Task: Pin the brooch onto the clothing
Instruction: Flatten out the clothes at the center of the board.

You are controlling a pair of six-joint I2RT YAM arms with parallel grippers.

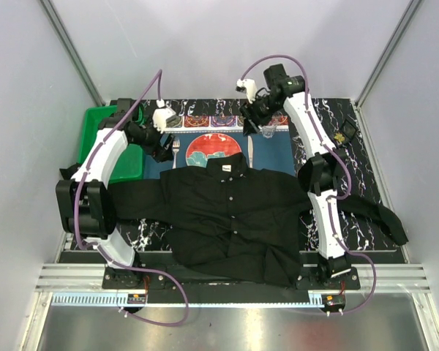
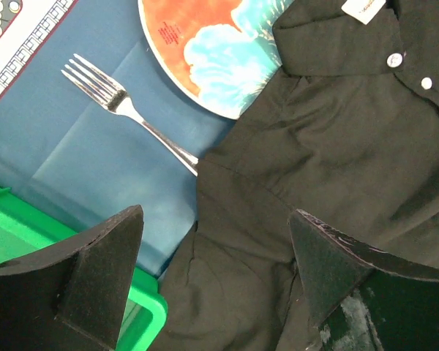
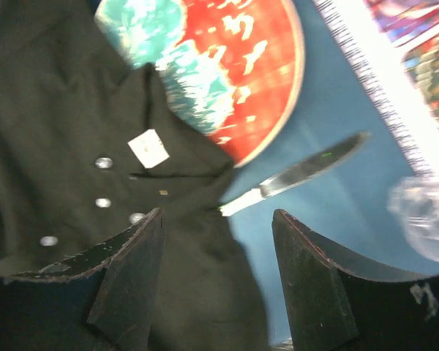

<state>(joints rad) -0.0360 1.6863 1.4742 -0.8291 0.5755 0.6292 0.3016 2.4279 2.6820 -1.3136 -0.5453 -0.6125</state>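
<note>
1. Top external view: green bin [image 1: 91, 128] at upper left, contents unclear.
2. Brooch [image 1: 342, 137], probably the gold speck at right, lies apart from the shirt [image 1: 227, 212].
3. Left gripper [image 2: 216, 214] and right gripper [image 3: 218, 214]: fingers spread.

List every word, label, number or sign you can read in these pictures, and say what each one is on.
White tag at the collar of the black shirt: faint print, too small to read.
Plate: pale marks on the red part, too blurred to tell whether they are writing.
Nothing else shows any text, and none of it can be quoted.
</note>
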